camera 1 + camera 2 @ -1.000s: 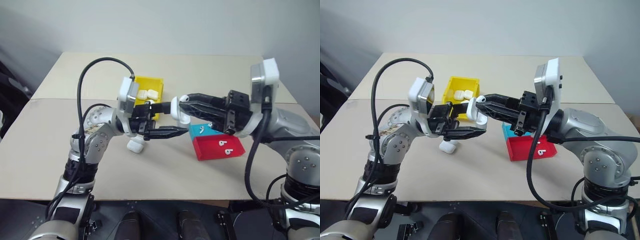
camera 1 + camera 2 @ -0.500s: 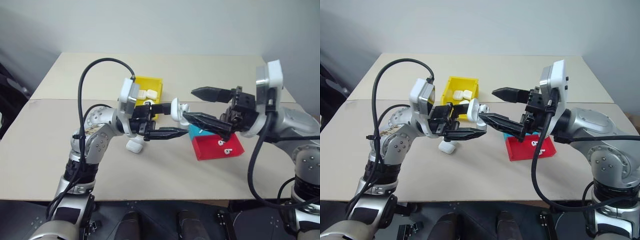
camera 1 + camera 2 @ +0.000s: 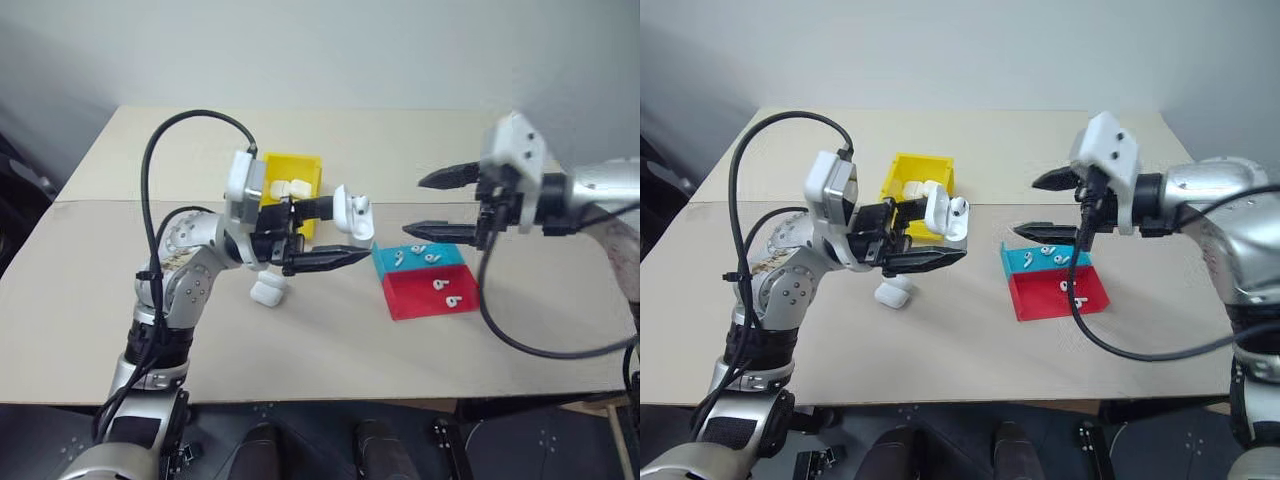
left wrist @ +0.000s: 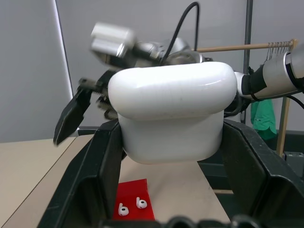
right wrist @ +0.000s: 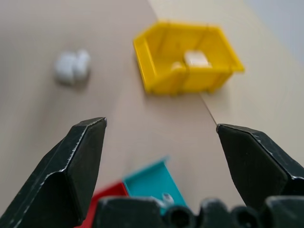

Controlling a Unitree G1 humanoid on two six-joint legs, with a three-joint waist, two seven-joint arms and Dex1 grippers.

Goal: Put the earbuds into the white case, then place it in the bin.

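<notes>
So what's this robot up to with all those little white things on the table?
It is packing earbuds into cases. Its left claw is shut on an open white case, held up above the table. Its right claw is open and hovers over the teal tray, which holds loose earbuds; more lie in the red tray beside it. Another case sits on the table, and the yellow bin behind already holds a few cases.

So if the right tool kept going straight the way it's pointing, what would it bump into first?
Probably the teal tray: the open right tool hangs just above it, pointing down across it. Depth is hard to judge, so it might hit the table instead.
</notes>
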